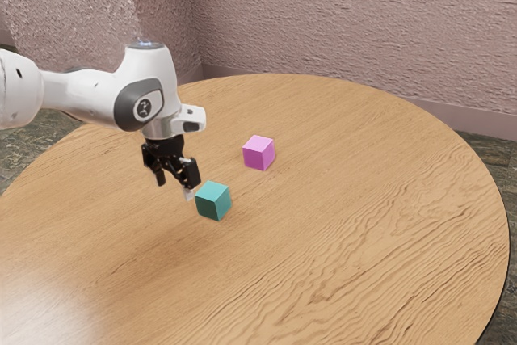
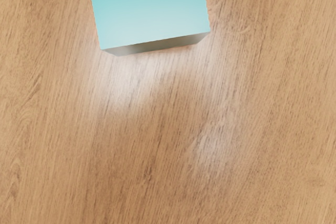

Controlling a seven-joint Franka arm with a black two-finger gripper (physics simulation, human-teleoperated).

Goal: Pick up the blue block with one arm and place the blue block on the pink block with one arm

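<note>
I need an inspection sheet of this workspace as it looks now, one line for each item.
Surface: round wooden table, bare wood grain.
Job's things: blue block and pink block both on the table, apart, not stacked.
Clutter: nothing seen.
Grippers: black gripper close beside the blue block, on the exterior view's left of it.
Cables: nothing seen.
Surroundings: rough pinkish walls, dark floor.

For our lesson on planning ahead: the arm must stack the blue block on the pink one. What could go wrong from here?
1. The claw hangs beside the blue block, not centred over it; lowering here might shove the block aside.
2. The pink block stands nearby but apart from it; a shoved blue block, or an off-centre placing, could knock it.
</note>
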